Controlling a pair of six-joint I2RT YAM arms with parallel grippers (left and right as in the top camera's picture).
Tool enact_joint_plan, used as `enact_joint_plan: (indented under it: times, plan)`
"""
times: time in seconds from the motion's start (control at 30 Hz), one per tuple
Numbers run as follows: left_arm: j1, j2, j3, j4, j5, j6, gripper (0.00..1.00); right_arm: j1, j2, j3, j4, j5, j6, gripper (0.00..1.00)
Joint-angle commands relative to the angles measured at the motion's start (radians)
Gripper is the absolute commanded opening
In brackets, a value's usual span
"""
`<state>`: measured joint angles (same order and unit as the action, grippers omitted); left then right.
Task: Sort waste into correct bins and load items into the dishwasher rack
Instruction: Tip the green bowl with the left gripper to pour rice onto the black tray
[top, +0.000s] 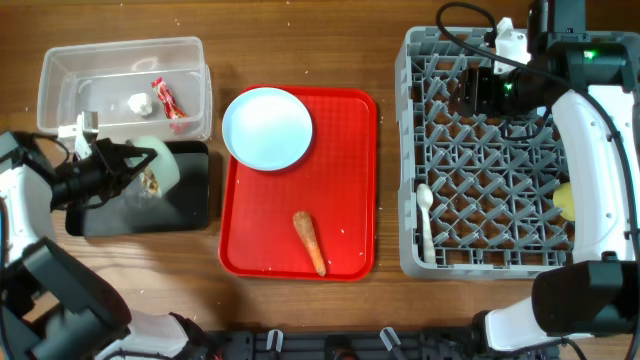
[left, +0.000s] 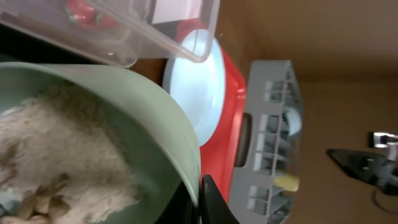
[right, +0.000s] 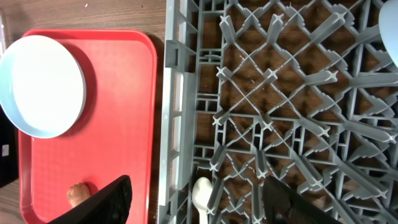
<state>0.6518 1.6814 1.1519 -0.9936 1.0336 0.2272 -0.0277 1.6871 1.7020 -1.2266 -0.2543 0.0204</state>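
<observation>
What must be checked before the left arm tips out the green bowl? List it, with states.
1. Left tool grips the pale green bowl: ok.
2. Bowl sits over the black tray: ok.
3. Rice scraps are inside the bowl: ok.
4. Clear tub holds only the red wrapper and white scrap: ok.
5. Carrot binned: not ok, it lies on the red tray.
6. Right tool is out of the way: ok, open over the rack.

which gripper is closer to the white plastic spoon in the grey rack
Right. The right gripper hangs open above the grey plastic rack holding the white plastic spoon; the left gripper is far across the flat red tray, holding a pale green bowl.
</observation>
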Motion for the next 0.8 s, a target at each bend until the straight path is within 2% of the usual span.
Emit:
enact_joint_plan:
  times: [0.0,0.17,0.77]
  plan:
    - [0.031,0.04,-0.042,0.013,0.214,0.057,0.04,0.002,0.013,-0.001,-0.002,-0.005,-0.02,0.69]
    - [0.063,0.085,-0.075,0.011,0.337,0.05,0.04,0.002,0.013,-0.001,-0.006,-0.006,-0.02,0.69]
    - [0.142,0.101,-0.106,0.002,0.362,0.027,0.04,0.002,0.013,-0.001,-0.022,0.014,-0.02,0.69]
